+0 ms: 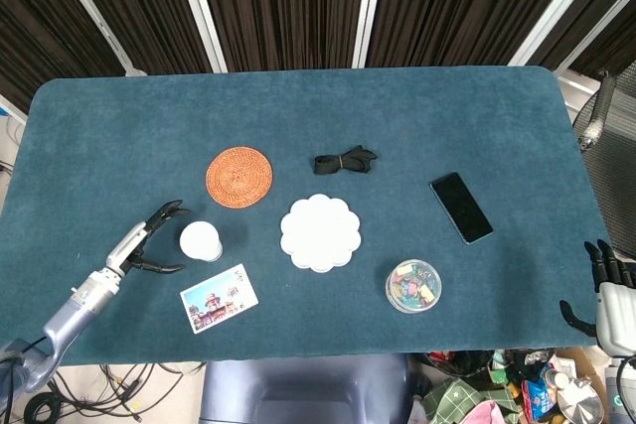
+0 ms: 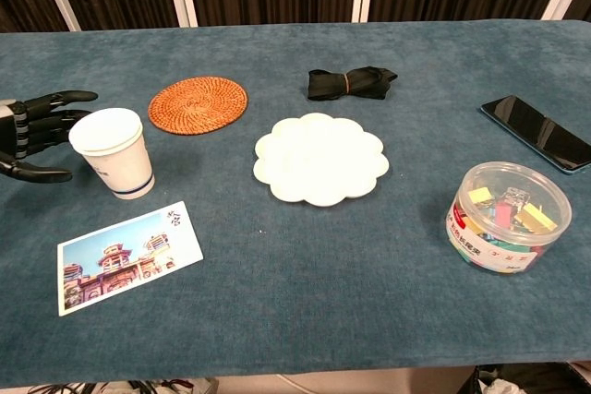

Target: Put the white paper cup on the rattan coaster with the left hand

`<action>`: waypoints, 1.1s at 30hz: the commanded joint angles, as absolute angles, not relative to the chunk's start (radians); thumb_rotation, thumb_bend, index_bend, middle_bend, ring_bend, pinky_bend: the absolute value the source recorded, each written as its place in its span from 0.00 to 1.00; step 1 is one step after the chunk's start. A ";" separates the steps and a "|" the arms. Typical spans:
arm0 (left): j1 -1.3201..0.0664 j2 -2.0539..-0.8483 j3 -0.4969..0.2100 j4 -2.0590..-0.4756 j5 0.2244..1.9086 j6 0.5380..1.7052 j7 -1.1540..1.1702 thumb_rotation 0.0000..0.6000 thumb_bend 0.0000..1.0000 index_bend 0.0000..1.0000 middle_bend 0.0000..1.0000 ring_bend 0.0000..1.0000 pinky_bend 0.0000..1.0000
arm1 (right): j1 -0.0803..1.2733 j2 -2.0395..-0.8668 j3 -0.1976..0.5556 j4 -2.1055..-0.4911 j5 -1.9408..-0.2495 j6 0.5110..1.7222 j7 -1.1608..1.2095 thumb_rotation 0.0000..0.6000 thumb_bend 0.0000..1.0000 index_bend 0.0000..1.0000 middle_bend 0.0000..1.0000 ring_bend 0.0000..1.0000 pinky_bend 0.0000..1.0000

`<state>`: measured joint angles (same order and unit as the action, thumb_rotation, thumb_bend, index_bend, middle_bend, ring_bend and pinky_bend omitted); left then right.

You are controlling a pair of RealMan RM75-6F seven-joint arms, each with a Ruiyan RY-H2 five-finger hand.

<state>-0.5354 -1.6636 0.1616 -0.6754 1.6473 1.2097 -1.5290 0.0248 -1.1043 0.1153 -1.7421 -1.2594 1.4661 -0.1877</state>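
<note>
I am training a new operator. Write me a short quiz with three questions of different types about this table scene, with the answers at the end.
1. True or false: the left hand already holds the white paper cup.
2. Which lies nearest the cup? A) postcard B) phone C) clip box
3. Fill in: the rattan coaster has ____ on it.

Key:
1. False; the fingers are spread beside the cup, not around it.
2. A
3. nothing
</note>
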 commanded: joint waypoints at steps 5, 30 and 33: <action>-0.554 -1.652 0.149 -0.724 1.653 1.203 -1.474 1.00 0.06 0.11 0.20 0.00 0.00 | 0.025 -1.105 0.115 -1.744 -1.259 1.465 -0.188 1.00 0.21 0.02 0.02 0.13 0.17; -0.590 -1.634 0.138 -0.797 1.658 1.150 -1.370 1.00 0.16 0.23 0.26 0.00 0.00 | 0.025 -1.102 0.114 -1.749 -1.255 1.459 -0.186 1.00 0.22 0.02 0.02 0.13 0.17; -0.596 -1.633 0.133 -0.806 1.656 1.147 -1.361 1.00 0.21 0.25 0.28 0.00 0.00 | 0.025 -1.100 0.114 -1.750 -1.254 1.458 -0.184 1.00 0.22 0.02 0.02 0.13 0.17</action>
<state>-0.5934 -1.6336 0.1352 -0.8028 1.6567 1.1485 -1.3651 0.0250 -1.1002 0.1136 -1.7503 -1.2541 1.4581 -0.1845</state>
